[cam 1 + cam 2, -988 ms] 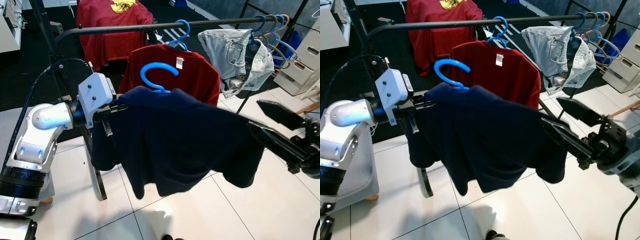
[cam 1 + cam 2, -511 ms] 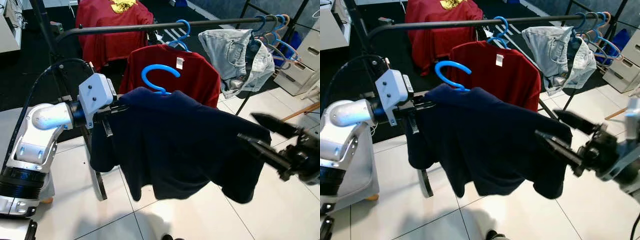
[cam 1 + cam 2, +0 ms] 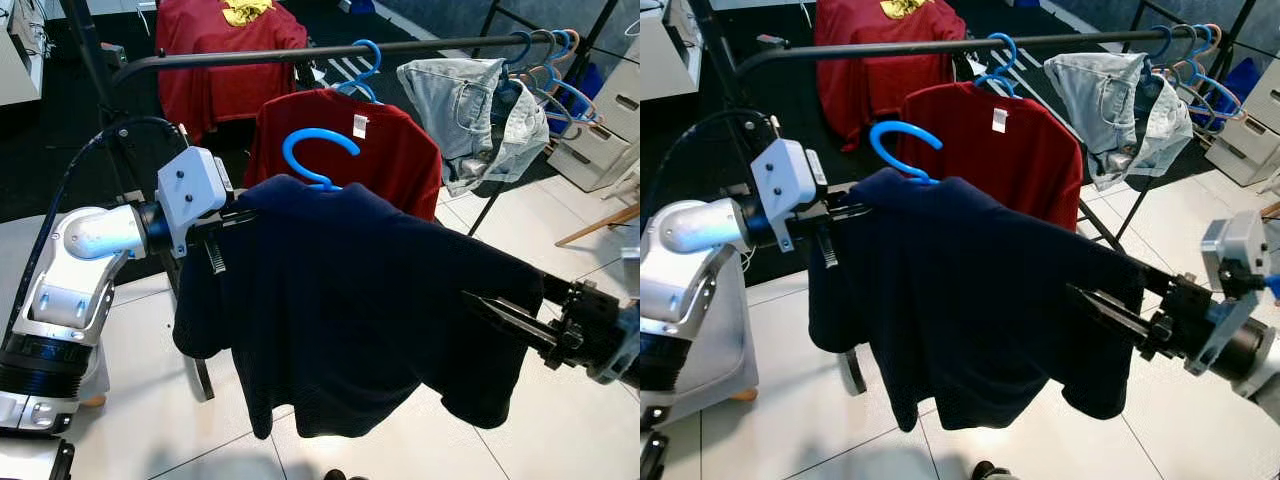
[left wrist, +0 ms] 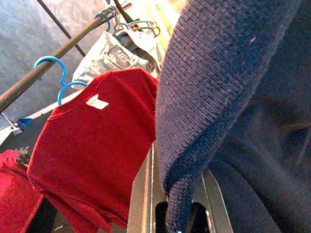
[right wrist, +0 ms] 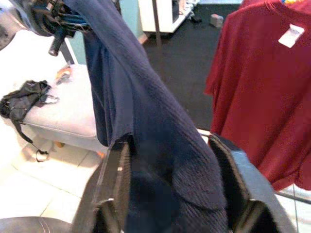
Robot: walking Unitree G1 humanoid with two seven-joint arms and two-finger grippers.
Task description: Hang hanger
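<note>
Here the left end effector (image 3: 228,222) grips one shoulder of the navy sweater (image 3: 350,300), its fingers closed on the knit edge, which drapes down between them in the left wrist view. The right end effector (image 3: 1110,305) has its two black fingers spread apart with the sweater's other shoulder lying between them (the right wrist view shows the cloth running through the gap, touching neither finger firmly). The sweater hangs stretched between both arms on a blue hanger (image 3: 318,152), whose hook rises free, below and in front of the black clothes rail (image 3: 300,52). On that rail hang a red T-shirt (image 3: 385,140), pale jeans (image 3: 465,110), and several empty hangers (image 3: 555,60).
</note>
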